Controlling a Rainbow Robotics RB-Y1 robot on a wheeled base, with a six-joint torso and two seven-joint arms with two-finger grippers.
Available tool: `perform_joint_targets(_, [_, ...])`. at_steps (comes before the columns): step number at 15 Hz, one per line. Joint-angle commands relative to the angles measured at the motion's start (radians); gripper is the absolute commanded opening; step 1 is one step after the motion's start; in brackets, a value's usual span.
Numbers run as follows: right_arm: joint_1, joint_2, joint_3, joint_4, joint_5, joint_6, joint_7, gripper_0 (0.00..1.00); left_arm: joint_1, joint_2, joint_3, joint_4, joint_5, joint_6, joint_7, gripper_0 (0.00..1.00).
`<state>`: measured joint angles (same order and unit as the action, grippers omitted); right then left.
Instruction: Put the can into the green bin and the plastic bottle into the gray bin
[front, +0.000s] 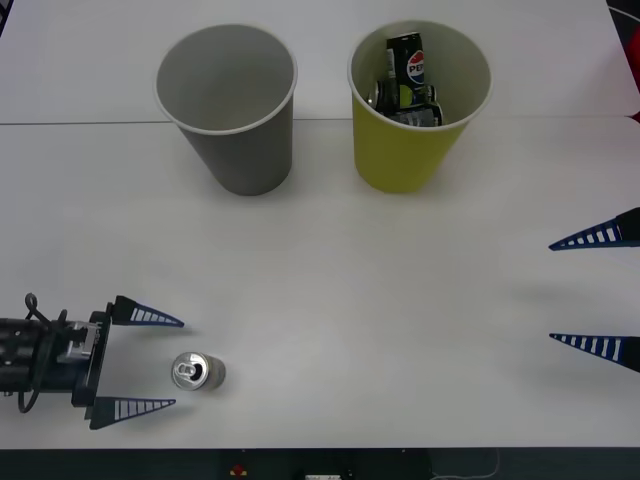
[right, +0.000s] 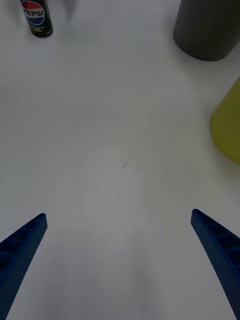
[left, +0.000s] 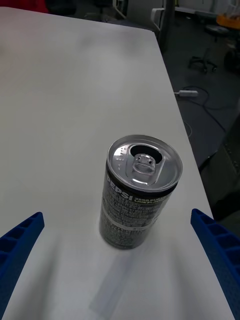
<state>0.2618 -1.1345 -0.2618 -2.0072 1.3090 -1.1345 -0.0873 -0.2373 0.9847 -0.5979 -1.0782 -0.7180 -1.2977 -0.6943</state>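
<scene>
The can (front: 198, 371) stands upright near the table's front left, small, with a shiny pull-tab top and a black Pepsi-labelled side (left: 135, 200). My left gripper (front: 179, 363) is open, low over the table, its fingertips just reaching either side of the can without touching it. The gray bin (front: 240, 150) stands at the back left and the green bin (front: 405, 150) at the back right. My right gripper (front: 550, 292) hangs open at the right edge, holding nothing. From the right wrist the can (right: 37, 17) shows far off. The plastic bottle is out of view.
The green bin holds a black Pepsi can (front: 407, 62) and other dark cans. A seam (front: 100, 123) crosses the white table by the bins. The table's front edge (front: 320, 448) runs close to the can. Office chairs (left: 205, 60) stand beyond the table.
</scene>
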Motion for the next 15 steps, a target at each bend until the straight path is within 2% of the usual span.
perform_joint_targets(1, [0.000, 0.000, 0.000, 0.000, 0.000, 0.000, 0.000, 1.00, -0.013, -0.035, -0.034, 0.000, 0.017, 0.034, -0.008, 1.00])
perform_joint_targets(6, [0.000, 0.000, 0.000, 0.000, 0.000, 0.000, 0.000, 1.00, -0.024, -0.087, -0.054, 0.000, 0.017, 0.086, -0.016, 1.00])
perform_joint_targets(9, [0.000, 0.000, 0.000, 0.000, 0.000, 0.000, 0.000, 1.00, -0.024, -0.094, -0.054, 0.000, 0.014, 0.089, -0.016, 1.00])
perform_joint_targets(10, [0.000, 0.000, 0.000, 0.000, 0.000, 0.000, 0.000, 1.00, -0.024, -0.094, -0.056, 0.000, 0.012, 0.089, -0.016, 0.96])
perform_joint_targets(11, [0.000, 0.000, 0.000, 0.000, 0.000, 0.000, 0.000, 1.00, -0.025, -0.094, -0.056, 0.000, 0.011, 0.089, -0.016, 0.53])
perform_joint_targets(12, [0.000, 0.000, 0.000, 0.000, 0.000, 0.000, 0.000, 1.00, -0.024, -0.094, -0.056, 0.000, 0.009, 0.089, -0.016, 0.05])
perform_joint_targets(13, [0.000, 0.000, 0.000, 0.000, 0.000, 0.000, 0.000, 1.00, -0.024, -0.094, -0.056, 0.000, 0.009, 0.089, -0.016, 0.00])
perform_joint_targets(15, [0.000, 0.000, 0.000, 0.000, 0.000, 0.000, 0.000, 1.00, -0.024, -0.095, -0.060, 0.000, 0.011, 0.089, -0.016, 0.00])
